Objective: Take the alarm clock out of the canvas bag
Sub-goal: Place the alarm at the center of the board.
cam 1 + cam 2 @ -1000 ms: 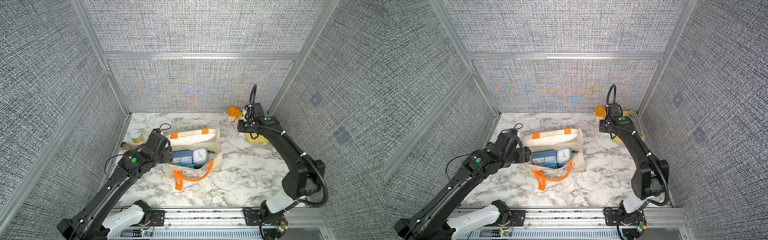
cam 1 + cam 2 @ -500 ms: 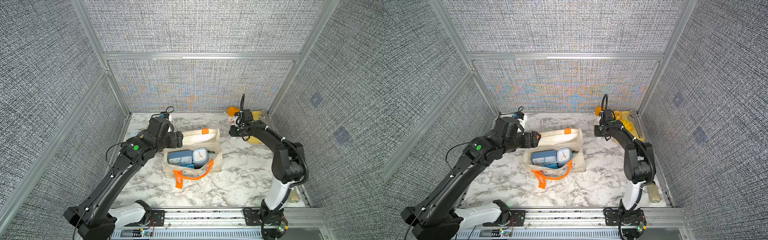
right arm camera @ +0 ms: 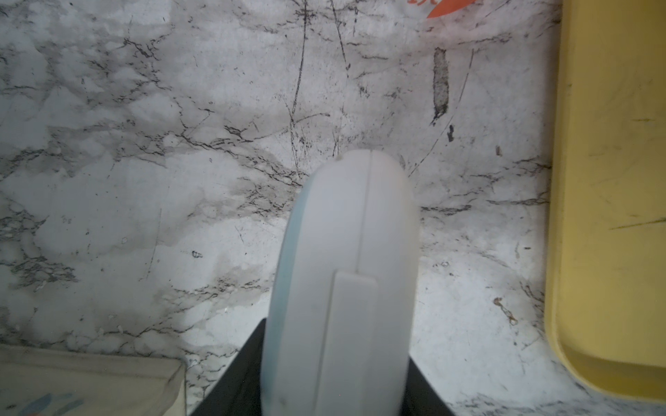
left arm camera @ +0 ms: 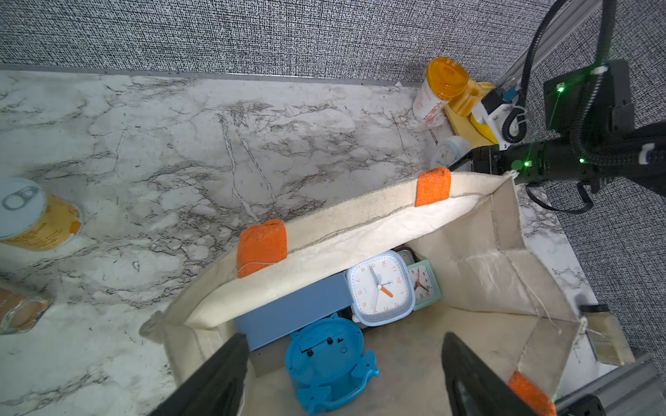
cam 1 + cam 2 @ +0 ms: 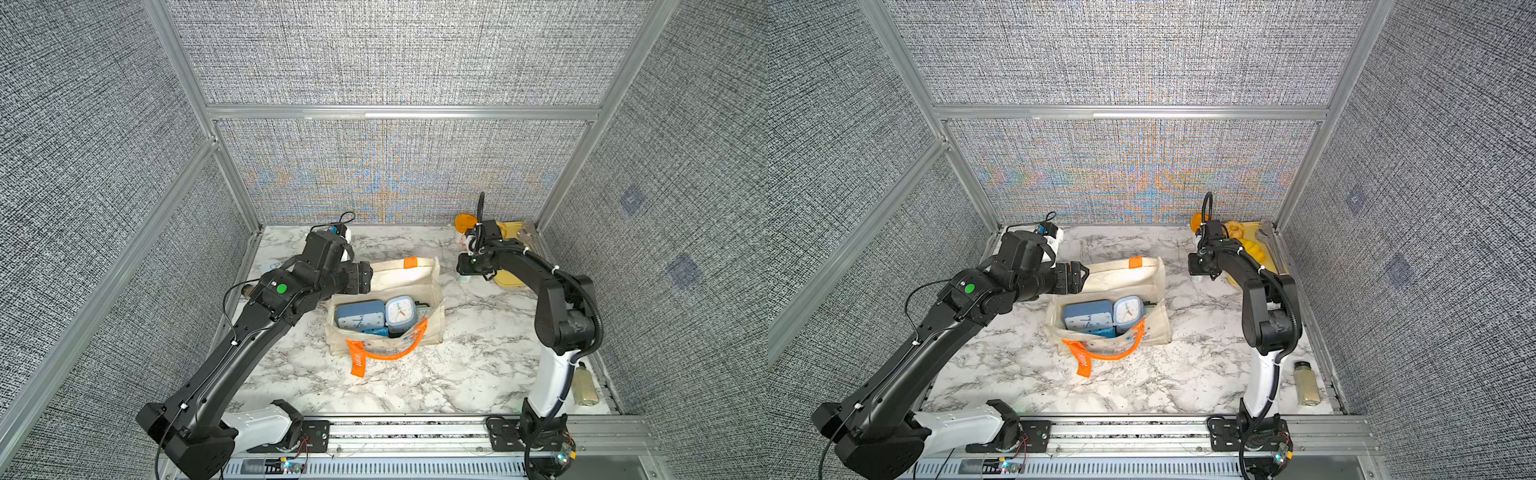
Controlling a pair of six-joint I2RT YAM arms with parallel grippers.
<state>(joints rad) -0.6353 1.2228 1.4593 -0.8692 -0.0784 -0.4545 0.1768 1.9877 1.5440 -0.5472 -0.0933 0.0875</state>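
The cream canvas bag (image 5: pixel 419 276) (image 5: pixel 1121 274) with orange handles stands open mid-table, with several clocks inside: a blue rectangular one (image 5: pixel 359 316), a square white-faced one (image 4: pixel 380 288), a small mint one (image 4: pixel 423 284) and a round blue one (image 4: pixel 328 360) lying back up. My left gripper (image 5: pixel 365 276) (image 4: pixel 344 336) hangs open over the bag's left end, holding nothing. To the right of the bag, low over the table, my right gripper (image 5: pixel 467 270) (image 3: pixel 337 338) is shut on a white and pale-blue alarm clock (image 3: pixel 346 252) (image 4: pixel 448 153), held edge-on.
A yellow tray (image 5: pixel 509 278) lies just right of the right gripper, and an orange-lidded cup (image 5: pixel 463 222) stands behind it. A spice jar (image 5: pixel 1306 382) is at the front right. A tin can (image 4: pixel 32 216) and a glass jar (image 4: pixel 18 309) stand by the left wall.
My right gripper has come left and down from the back right corner with the clock. My left gripper has risen from the bag's left side and now points over its rim.
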